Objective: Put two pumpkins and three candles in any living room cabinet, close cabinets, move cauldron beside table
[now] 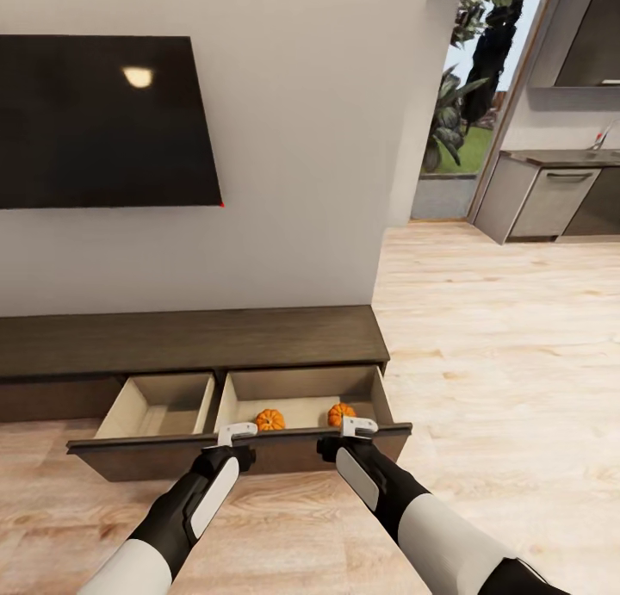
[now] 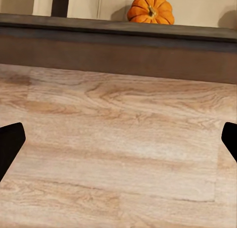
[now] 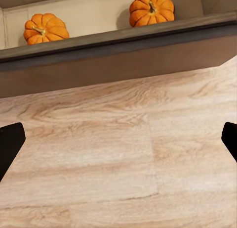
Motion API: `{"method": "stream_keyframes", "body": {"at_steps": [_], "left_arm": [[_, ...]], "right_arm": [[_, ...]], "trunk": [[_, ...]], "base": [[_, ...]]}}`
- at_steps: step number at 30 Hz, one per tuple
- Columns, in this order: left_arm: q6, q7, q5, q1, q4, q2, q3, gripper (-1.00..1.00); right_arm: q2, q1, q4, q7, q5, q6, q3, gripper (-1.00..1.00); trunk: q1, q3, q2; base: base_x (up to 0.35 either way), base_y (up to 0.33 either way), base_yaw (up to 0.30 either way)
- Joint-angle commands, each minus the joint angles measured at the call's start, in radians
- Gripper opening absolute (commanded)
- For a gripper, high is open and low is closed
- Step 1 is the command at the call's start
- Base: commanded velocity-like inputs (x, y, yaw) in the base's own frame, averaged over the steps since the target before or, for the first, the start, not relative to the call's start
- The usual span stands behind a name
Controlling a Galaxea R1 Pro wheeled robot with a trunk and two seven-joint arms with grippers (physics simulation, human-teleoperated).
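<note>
The left gripper (image 1: 237, 434) hovers with jaws wide at the front panel of the cabinet (image 1: 189, 337) and its open drawer (image 1: 250, 450). Inside lie two pumpkins (image 1: 269, 419), well apart. The right gripper (image 1: 358, 428) waits alongside, jaws also wide. Both pumpkins look stowed; next, I judge, comes fetching candles or pushing the drawer shut.

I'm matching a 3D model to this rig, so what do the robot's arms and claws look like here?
Both arms have white upper segments and glossy black forearms, each with a long white oval panel. The left claw and right claw are small pale grey-white blocks on black wrists. In the wrist views the fingers show as plain black tips. No cables or markings are visible.
</note>
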Motion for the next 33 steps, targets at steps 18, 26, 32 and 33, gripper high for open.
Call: {"method": "stream_keyframes", "body": {"at_steps": [18,26,32,33], "left_arm": [[0.000,0.010,0.008,-0.001,0.001,0.001,-0.005,1.00],[0.000,0.010,0.008,-0.001,0.005,0.001,-0.005,1.00],[-0.001,0.010,0.007,-0.001,0.007,0.001,-0.005,1.00],[-0.001,0.010,0.007,-0.001,0.007,0.001,-0.005,1.00]], "right_arm": [[-0.001,-0.001,0.002,-0.022,-0.005,0.005,0.011,1.00],[-0.001,-0.001,0.002,-0.021,-0.006,-0.040,0.008,1.00],[-0.001,-0.001,0.004,-0.025,-0.007,-0.068,0.012,1.00],[-0.001,-0.001,0.004,-0.025,-0.007,-0.069,0.013,1.00]], "trunk": [[0.069,-0.057,-0.127],[0.100,-0.083,-0.183],[0.123,-0.101,-0.225],[0.127,-0.104,-0.232]], "base": [[0.000,0.000,0.000],[0.000,0.000,0.000],[0.000,0.000,0.000],[0.000,0.000,0.000]]}}
